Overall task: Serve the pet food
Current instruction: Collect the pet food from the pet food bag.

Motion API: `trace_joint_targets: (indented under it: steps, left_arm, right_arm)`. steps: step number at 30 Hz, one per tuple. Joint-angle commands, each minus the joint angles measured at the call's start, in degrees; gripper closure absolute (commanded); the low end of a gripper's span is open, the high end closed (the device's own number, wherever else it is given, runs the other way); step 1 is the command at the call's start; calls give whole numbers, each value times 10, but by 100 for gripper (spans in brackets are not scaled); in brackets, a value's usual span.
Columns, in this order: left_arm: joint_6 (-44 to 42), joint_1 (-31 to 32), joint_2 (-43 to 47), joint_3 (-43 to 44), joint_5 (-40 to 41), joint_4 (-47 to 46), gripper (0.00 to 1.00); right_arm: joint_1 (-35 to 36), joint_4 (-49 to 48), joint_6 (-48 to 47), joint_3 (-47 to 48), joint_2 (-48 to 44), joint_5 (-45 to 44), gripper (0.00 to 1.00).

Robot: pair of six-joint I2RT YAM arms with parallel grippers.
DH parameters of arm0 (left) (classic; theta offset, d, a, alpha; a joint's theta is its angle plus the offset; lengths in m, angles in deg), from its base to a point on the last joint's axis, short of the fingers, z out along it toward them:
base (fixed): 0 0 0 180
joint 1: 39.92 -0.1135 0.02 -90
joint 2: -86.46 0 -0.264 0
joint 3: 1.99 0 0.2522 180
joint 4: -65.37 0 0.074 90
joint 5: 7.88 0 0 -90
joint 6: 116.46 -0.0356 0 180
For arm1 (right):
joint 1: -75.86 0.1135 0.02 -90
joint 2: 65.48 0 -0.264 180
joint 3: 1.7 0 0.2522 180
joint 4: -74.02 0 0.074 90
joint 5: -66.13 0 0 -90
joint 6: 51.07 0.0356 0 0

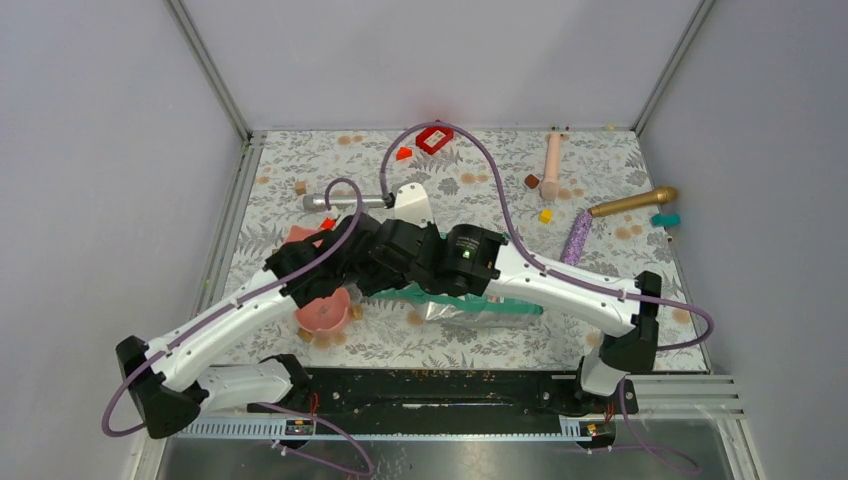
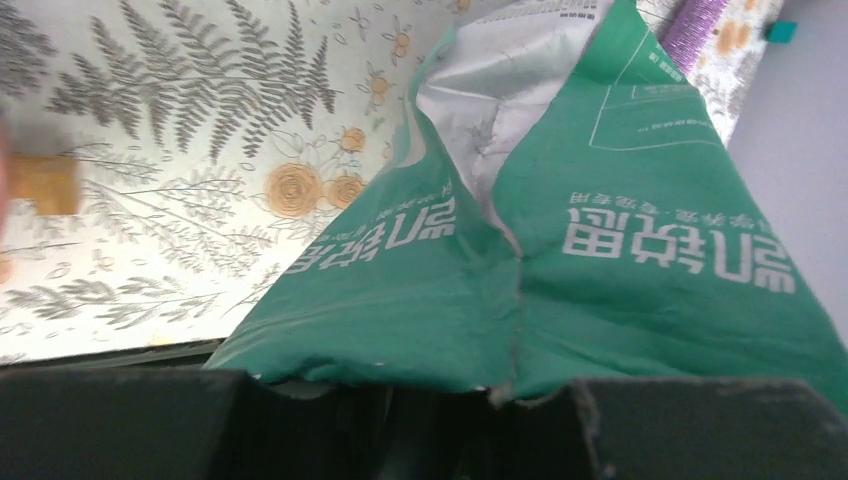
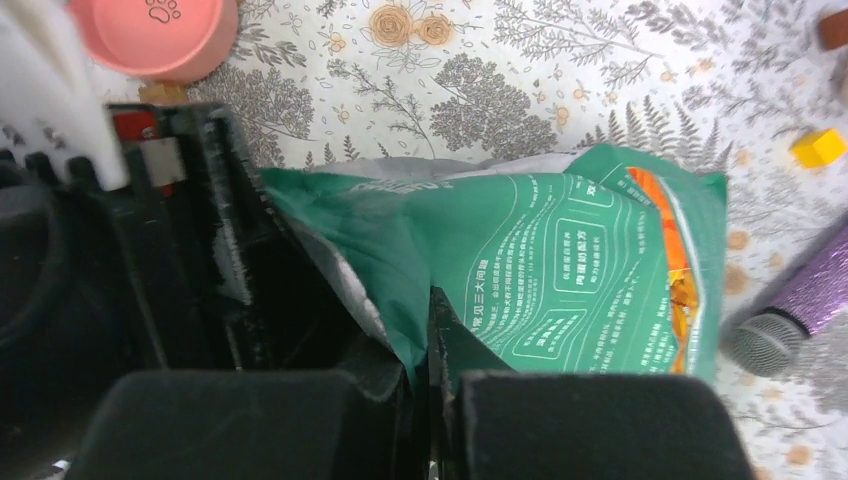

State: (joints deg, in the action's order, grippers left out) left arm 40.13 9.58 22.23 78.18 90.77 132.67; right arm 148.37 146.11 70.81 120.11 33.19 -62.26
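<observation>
Seen from above, the pink bowl (image 1: 322,316) sits left of centre, partly under the left arm; just right of it both black wrists crowd over the pouch (image 1: 470,305), which is held mid-frame above the floral table (image 1: 480,345), largely covered by the right arm; neither claw's fingertips can be read there; further right lie a yellow block (image 1: 546,215) and a purple microphone (image 1: 577,237), apart from the pouch. The left wrist view shows a wooden block (image 2: 45,185) at its left edge; along the bottom the left gripper (image 2: 410,420) pinches the pouch's torn green rim, and silver lining shows at upper centre. The right wrist view has the bowl at upper left and the left gripper's black jaw clamped on the pouch's corner; at bottom centre the right gripper (image 3: 430,400) is pressed together on a fold of the pouch; the printed panel spreads rightward. The pet food itself cannot be made out in any view.
</observation>
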Motion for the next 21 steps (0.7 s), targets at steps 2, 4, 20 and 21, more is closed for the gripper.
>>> trace_joint_targets:
  steps: [2,4,20,21]
  left_arm:
    - [34,0,72,-148,-119,-276,100]
    - [62,0,115,-214,-115,-388,100]
    - [156,1,346,-444,-106,-658,100]
    - [151,1,358,-439,-98,-633,100]
  right_arm:
    - [0,-180,94,-145,-137,-24,100]
    - [0,-237,107,-196,-179,-11,100]
    - [0,-348,127,-338,-323,-8,100]
    - [1,-337,115,-326,-321,-7,100]
